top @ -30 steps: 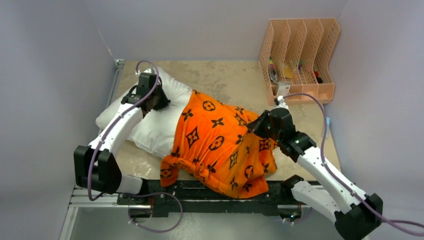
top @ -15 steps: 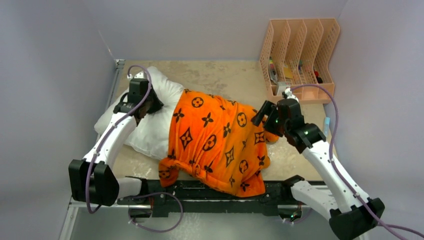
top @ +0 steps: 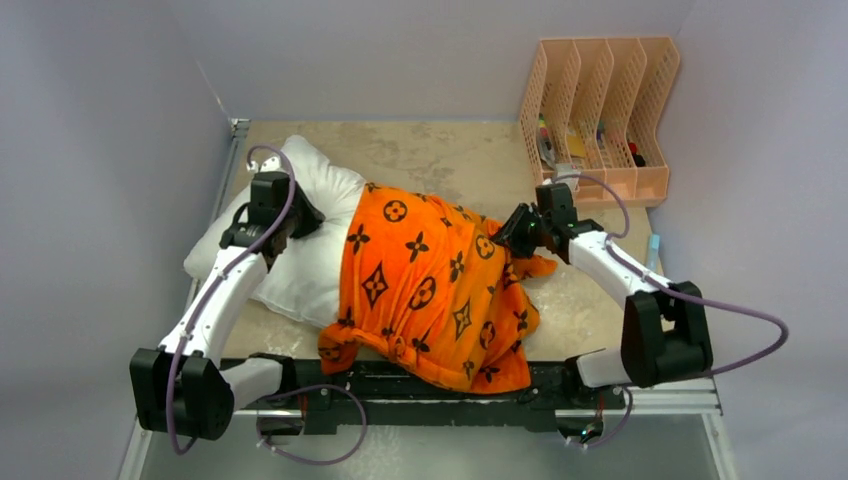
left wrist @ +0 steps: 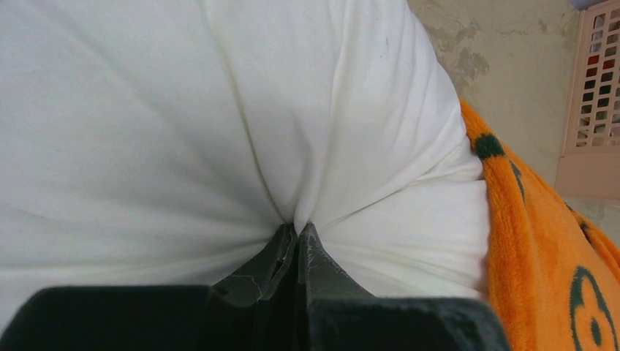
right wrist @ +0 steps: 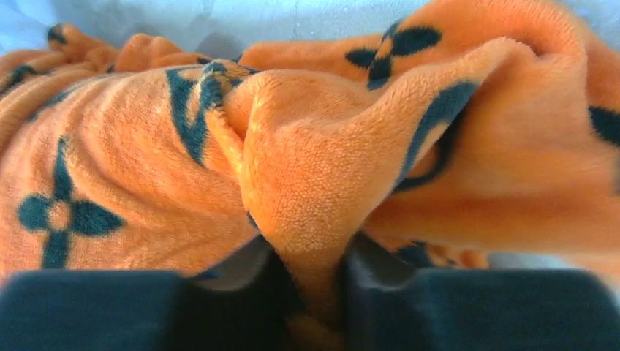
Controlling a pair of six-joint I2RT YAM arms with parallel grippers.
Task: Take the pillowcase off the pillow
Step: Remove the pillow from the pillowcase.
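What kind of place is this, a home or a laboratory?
Probably a laboratory test cell: plain grey walls box in a worn table, a left arm and a right arm are bolted at its near edge, and a peach file rack stands in the far right corner.

Ahead of the left claw (left wrist: 298, 232) the pillow (left wrist: 146, 110) bulges up and blocks nearly all the way forward, its cloth pinched right at the tips. To that claw's right the pillowcase (top: 430, 280) heaps over the pillow; past both, bare table (top: 450, 160) runs open to the back wall (top: 430, 60). The side wall (top: 100, 200) stands near on its left. A fold of pillowcase fills the gap of the right claw (right wrist: 307, 256), with plush piled ahead and on both sides. Toward the back wall from this claw the file rack (top: 600, 110) stands near, closing that corner; toward the arm bases a patch of table lies open
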